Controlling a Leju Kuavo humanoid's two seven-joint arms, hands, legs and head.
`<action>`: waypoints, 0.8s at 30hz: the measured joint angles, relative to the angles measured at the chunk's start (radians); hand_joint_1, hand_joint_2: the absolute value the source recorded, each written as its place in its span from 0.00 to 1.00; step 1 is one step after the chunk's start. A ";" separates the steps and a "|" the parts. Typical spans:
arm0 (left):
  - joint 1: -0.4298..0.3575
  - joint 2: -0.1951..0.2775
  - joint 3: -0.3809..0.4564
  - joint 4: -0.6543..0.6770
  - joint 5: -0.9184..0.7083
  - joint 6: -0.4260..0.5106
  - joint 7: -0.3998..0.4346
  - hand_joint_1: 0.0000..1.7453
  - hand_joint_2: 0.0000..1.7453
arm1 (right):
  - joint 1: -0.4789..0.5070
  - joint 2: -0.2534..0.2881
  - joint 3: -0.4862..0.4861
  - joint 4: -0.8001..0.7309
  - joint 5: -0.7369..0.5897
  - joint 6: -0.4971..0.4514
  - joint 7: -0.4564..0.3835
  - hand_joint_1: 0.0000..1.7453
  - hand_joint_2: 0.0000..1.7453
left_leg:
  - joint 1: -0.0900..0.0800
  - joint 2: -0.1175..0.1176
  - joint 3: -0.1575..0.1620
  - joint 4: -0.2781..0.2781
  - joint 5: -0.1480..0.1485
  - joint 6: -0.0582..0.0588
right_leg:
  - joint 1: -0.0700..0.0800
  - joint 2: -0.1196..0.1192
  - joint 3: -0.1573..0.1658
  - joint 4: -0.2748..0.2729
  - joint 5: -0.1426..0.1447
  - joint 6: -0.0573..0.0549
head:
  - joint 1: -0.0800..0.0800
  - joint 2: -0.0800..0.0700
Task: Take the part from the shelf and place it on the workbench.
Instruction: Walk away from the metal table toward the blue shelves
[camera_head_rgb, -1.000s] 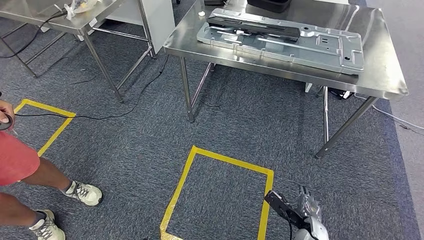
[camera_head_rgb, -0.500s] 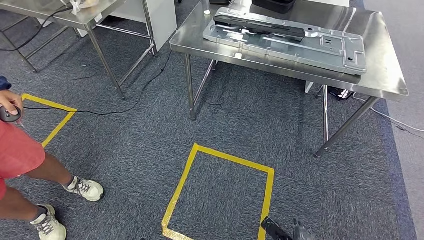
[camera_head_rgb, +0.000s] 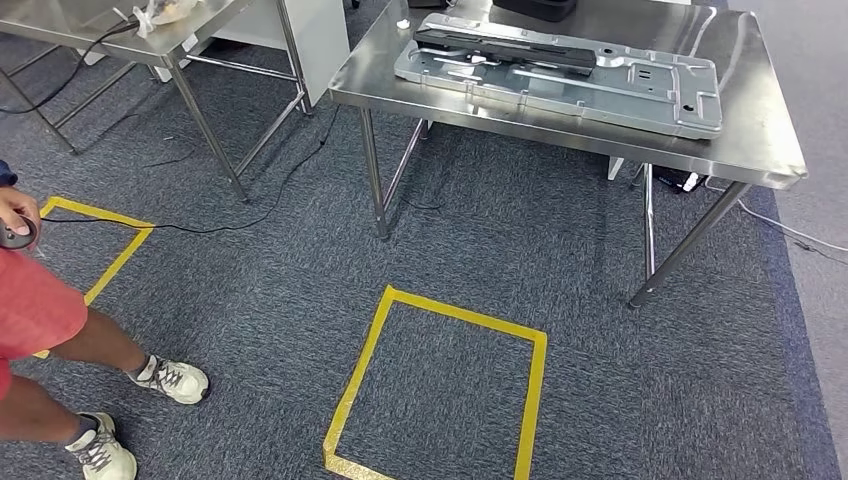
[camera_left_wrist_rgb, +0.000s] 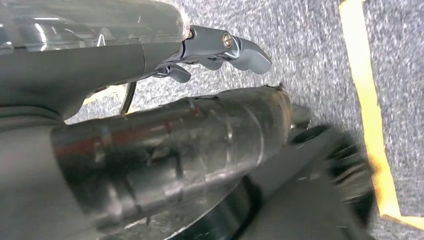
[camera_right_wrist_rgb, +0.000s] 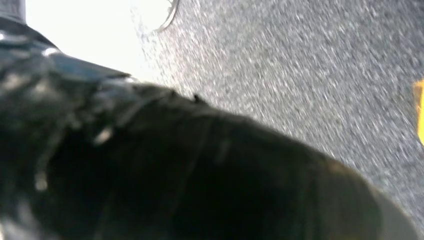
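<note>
The part, a long flat grey metal plate with a black bar on its far left side, lies on the steel table at the far right of the scene. The left hand hangs over the carpet beside a yellow tape line, its fingers curled in and holding nothing. The right hand's view is dark and blurred, so I cannot tell its state.

We find no readable text, label, brand or number on anything in view. The metal plate on the steel table carries only stamped holes and ribs, no lettering we can make out. The yellow tape square on the carpet bears no writing.
</note>
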 joint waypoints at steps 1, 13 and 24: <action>-0.001 0.000 0.000 0.000 0.000 0.000 0.000 0.00 0.00 | 0.003 0.002 -0.004 0.003 -0.001 0.002 0.001 0.00 0.00 | -0.001 0.000 0.022 -0.044 0.012 0.003 | 0.002 0.001 -0.002 0.003 -0.001 0.005 | 0.000 0.000; 0.006 0.000 0.005 0.000 0.009 0.002 -0.003 0.00 0.00 | 0.058 0.021 -0.056 0.033 -0.055 0.040 0.000 0.00 0.00 | -0.004 0.004 0.018 -0.076 0.035 0.044 | -0.004 0.002 -0.095 0.234 -0.106 0.046 | 0.001 0.000; 0.010 0.000 0.022 0.000 0.023 0.018 -0.009 0.00 0.00 | 0.079 0.049 -0.137 0.041 -0.153 0.034 -0.131 0.00 1.00 | -0.005 0.002 -0.055 0.094 -0.075 -0.002 | -0.002 -0.002 0.012 -0.015 -0.003 -0.009 | 0.000 0.000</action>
